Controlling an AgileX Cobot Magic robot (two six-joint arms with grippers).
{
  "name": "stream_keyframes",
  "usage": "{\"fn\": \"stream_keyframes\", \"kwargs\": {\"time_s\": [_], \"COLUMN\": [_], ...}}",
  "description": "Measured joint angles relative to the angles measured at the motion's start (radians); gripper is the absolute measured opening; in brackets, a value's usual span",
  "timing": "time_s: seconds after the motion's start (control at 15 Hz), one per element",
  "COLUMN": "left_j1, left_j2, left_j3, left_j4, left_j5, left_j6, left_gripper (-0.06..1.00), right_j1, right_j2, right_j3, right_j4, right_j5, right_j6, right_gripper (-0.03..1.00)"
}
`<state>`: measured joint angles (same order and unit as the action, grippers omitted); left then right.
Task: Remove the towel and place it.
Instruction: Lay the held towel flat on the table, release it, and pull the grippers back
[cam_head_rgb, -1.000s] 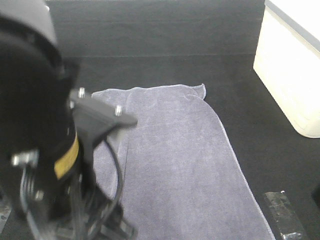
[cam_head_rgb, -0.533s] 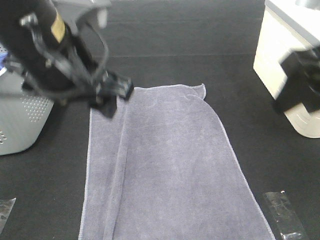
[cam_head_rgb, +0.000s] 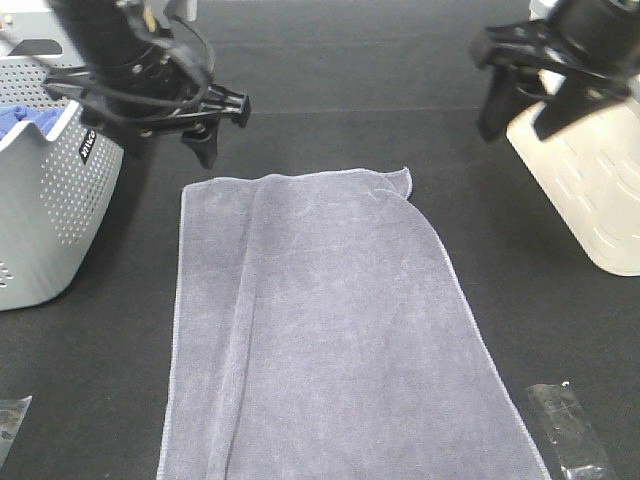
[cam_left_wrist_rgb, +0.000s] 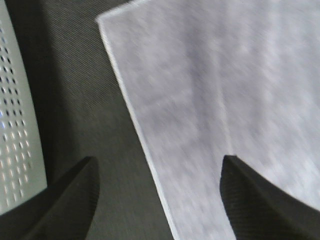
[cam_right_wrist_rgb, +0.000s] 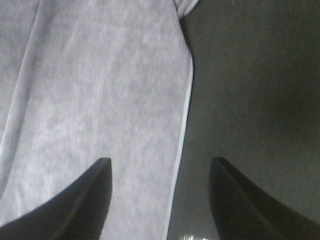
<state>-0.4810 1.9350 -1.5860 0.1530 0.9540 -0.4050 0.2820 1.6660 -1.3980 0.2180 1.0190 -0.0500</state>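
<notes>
The towel, grey-lavender with a thin hem, lies spread flat on the black table and runs off the near edge of the exterior view. Just beyond its far left corner hovers my left gripper, open and holding nothing. In the left wrist view the towel shows its side hem between the spread fingers of the left gripper. My right gripper hangs open past the towel's far right corner, also holding nothing. The right wrist view has the towel and its hem under the open right gripper.
A grey perforated basket holding a bright blue cloth stands at the left. A cream bin stands at the right, close to the right arm. Clear wrappers lie at the near right and near left.
The left arm has drawn back from over the towel toward the far left, uncovering the basket. The right arm has come into view at the far right, by the bin.
</notes>
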Motion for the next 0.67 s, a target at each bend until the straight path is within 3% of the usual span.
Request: {"fn": "stream_keyframes", "kwargs": {"time_s": [0.07, 0.2, 0.33, 0.67], "left_j1": [0.037, 0.054, 0.088, 0.113], "left_j2": [0.121, 0.173, 0.312, 0.415], "left_j3": [-0.141, -0.211, -0.37, -0.466], "left_j4": [-0.024, -0.031, -0.072, -0.144], "left_j5": [0.073, 0.105, 0.169, 0.184], "left_j6": [0.014, 0.018, 0.028, 0.043], "left_gripper": [0.66, 0.66, 0.66, 0.66], "right_j1": [0.0, 0.0, 0.0, 0.0], "right_j2": [0.091, 0.139, 0.273, 0.473], "right_j3": [-0.091, -0.137, -0.252, -0.364], "right_j4": [0.0, 0.0, 0.013, 0.026], "right_j5": [-0.004, -0.009, -0.058, -0.143], "right_j6": [0.0, -0.003, -0.058, -0.106], "right_gripper": [0.55, 0.54, 0.45, 0.41]}}
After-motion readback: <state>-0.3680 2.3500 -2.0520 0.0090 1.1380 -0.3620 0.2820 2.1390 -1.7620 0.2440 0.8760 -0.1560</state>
